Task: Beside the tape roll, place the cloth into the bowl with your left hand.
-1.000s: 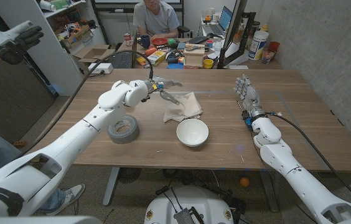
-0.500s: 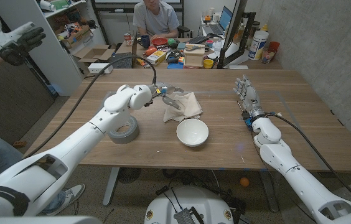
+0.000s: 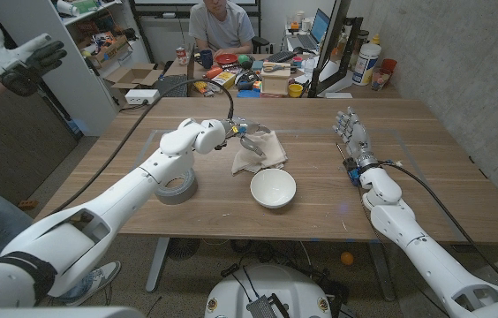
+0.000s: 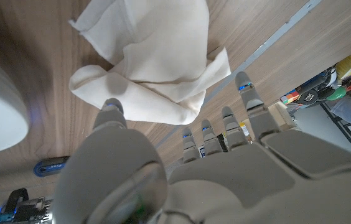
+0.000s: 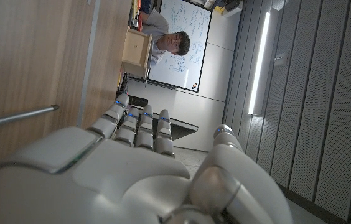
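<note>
We saw the cloth (image 3: 260, 149) crumpled on the tabletop (image 3: 426, 141), just behind the bowl (image 3: 273, 188). Left hand (image 3: 242, 135) was at its far edge, fingers spread, nothing gripped. Risk, we judged: a shallow pinch would drag or drop it short. The left wrist view showed the thumb (image 4: 110, 112) above a fold; the head view didn't. Right hand (image 3: 352, 136) stayed unclenched, idle.

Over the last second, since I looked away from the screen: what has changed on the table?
The left hand has slid further right along the cloth's far edge, and its fingers are still clear above the cloth, which looks unchanged; it is not gripped. The bowl, the tape roll and the right hand stayed where they were.
</note>
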